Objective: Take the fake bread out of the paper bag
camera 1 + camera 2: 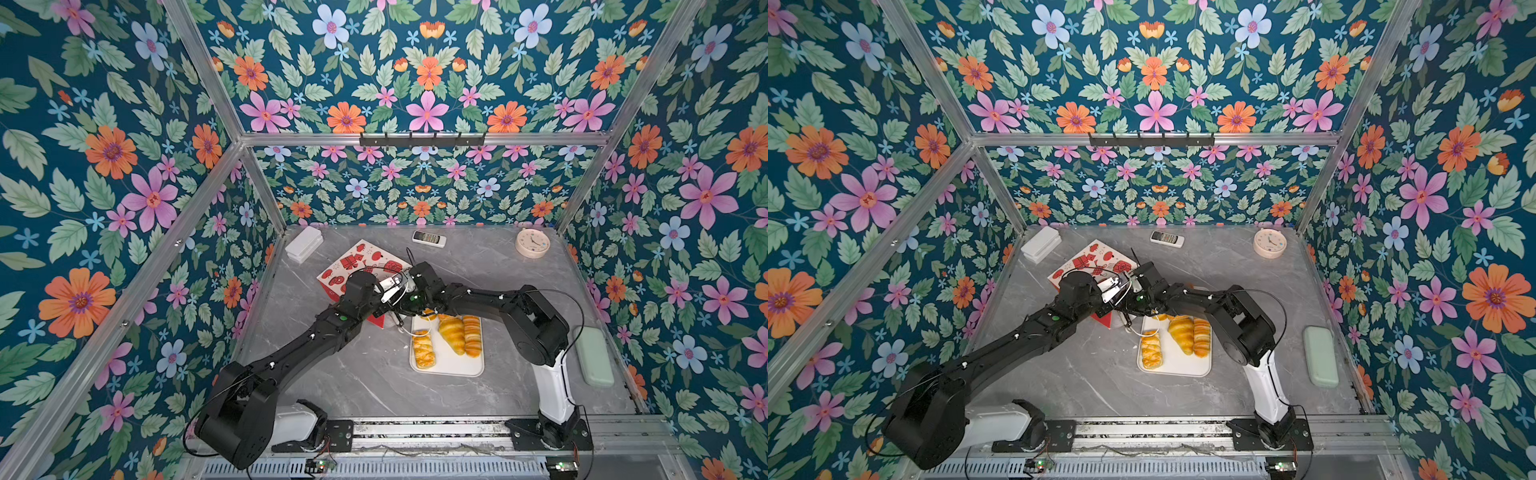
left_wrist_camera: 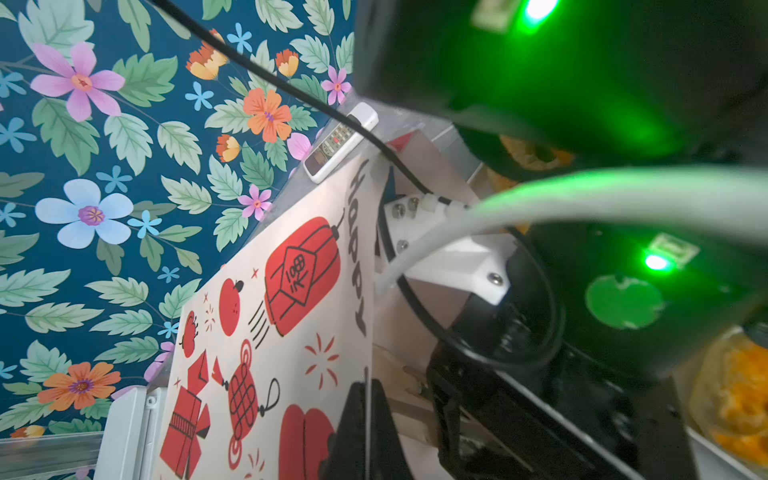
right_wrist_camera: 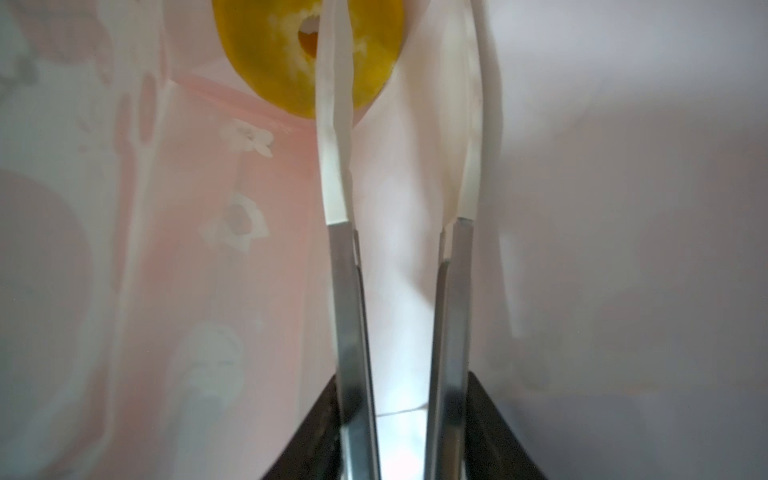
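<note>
The paper bag lies on its side on the grey table, white with red motifs, also seen close in the left wrist view. My left gripper is shut on the bag's thin rim. My right gripper is inside the bag, shut on metal tongs whose white tips stand apart with nothing between them. A yellow ring bagel lies deep in the bag, partly behind one tip. On the white tray lie a plaited piece, a croissant and a ridged loaf.
A remote control, a round clock and a white box sit along the back edge. A mint-green case lies at the right edge. Both arms cross closely over the bag's mouth beside the tray.
</note>
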You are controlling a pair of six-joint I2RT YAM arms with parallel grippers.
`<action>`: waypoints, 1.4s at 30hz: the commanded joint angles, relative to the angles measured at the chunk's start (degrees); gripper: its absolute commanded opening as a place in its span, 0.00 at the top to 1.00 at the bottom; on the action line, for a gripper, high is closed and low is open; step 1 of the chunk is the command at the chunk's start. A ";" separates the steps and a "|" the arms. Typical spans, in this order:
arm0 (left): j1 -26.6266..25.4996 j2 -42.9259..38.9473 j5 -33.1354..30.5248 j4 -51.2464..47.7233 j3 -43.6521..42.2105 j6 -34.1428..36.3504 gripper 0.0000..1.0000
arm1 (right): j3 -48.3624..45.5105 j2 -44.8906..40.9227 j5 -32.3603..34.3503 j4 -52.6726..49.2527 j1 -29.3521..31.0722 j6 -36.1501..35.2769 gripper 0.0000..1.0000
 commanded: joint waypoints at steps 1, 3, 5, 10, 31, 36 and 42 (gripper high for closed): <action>-0.01 -0.50 0.26 2.04 -0.56 0.93 1.00 | 0.75 -0.08 -1.84 4.57 -0.01 2.37 0.57; -0.01 -0.50 0.54 2.10 -0.54 1.77 1.00 | 1.17 0.30 -1.92 5.07 -0.09 2.82 0.57; -0.01 -0.29 0.59 2.30 -0.30 2.65 1.00 | 1.80 0.58 -1.74 4.64 -0.10 2.76 0.57; 0.15 0.97 -0.35 3.61 0.05 4.85 1.00 | 3.55 1.60 -0.62 3.87 -0.11 2.65 0.57; 0.17 0.62 1.25 -2.77 3.35 7.21 1.00 | 2.84 3.07 0.54 5.86 -0.51 3.14 0.56; 0.17 0.99 1.69 -3.14 3.46 7.20 1.00 | 3.35 2.90 0.94 5.69 -0.54 3.09 0.55; 0.17 1.34 2.39 -3.06 3.31 6.53 1.00 | 3.98 3.36 0.66 7.27 -0.64 3.09 0.55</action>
